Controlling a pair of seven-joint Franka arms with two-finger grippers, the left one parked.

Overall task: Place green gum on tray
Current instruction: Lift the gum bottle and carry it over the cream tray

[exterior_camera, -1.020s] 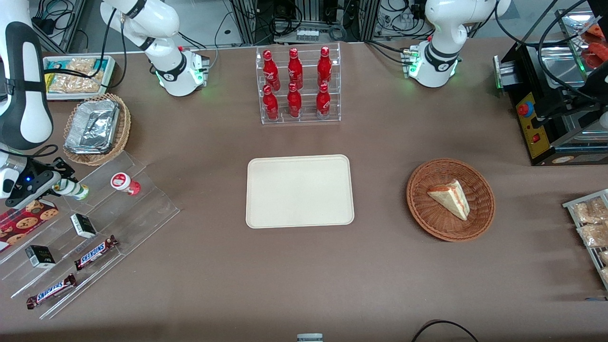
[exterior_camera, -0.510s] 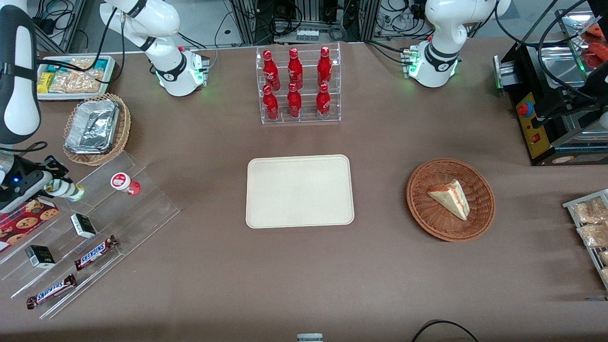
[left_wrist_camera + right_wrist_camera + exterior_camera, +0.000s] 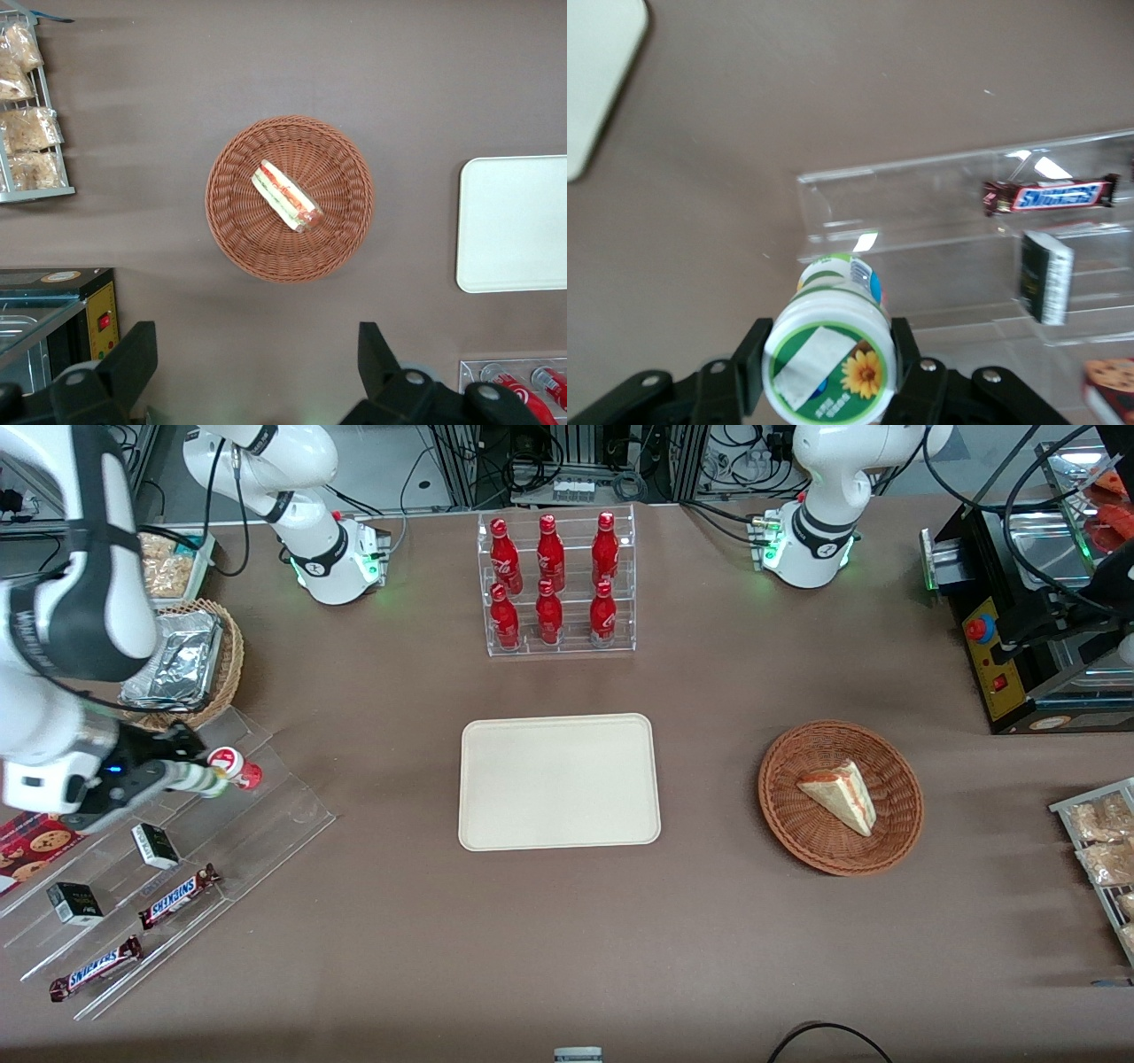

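Observation:
My right gripper (image 3: 188, 779) is shut on the green gum (image 3: 205, 783), a white canister with a green label band. I hold it upright above the clear stepped shelf (image 3: 266, 815), close beside the red-lidded canister (image 3: 232, 765). In the right wrist view the gum's lid (image 3: 829, 367), with its green and orange flower mark, sits between the two black fingers (image 3: 751, 365). The cream-beige tray (image 3: 558, 781) lies flat at the table's middle, well apart from the gripper toward the parked arm's end. One corner of the tray (image 3: 594, 80) shows in the right wrist view.
The shelf holds two Snickers bars (image 3: 177, 895), small dark boxes (image 3: 155, 846) and a cookie pack (image 3: 27, 843). A wicker basket of foil trays (image 3: 182, 664) stands beside it. A rack of red bottles (image 3: 554, 589) stands farther from the camera than the tray. A basket with a sandwich (image 3: 840, 797) lies toward the parked arm's end.
The gripper has carried the green gum up off its shelf step and sideways toward the tray, passing close to the red-lidded canister. The arm's upper links have swung over the foil basket.

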